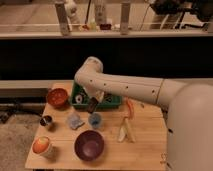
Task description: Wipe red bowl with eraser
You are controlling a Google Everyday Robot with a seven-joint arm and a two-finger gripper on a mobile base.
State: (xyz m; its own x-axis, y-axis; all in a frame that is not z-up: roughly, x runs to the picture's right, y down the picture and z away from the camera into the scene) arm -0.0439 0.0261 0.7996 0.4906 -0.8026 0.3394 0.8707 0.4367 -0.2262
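Observation:
The red bowl sits at the table's back left, left of the green tray. My gripper hangs from the white arm at the tray's front left edge, just above the blue cup and about a bowl's width right of the red bowl. Its tip is dark, and I cannot make out the eraser apart from it. No eraser lies in plain view on the table.
A large purple bowl stands at the front. An orange-and-white cup is at the front left and a small dark cup behind it. A blue-grey pad, banana pieces and an orange carrot-like piece lie on the wooden table.

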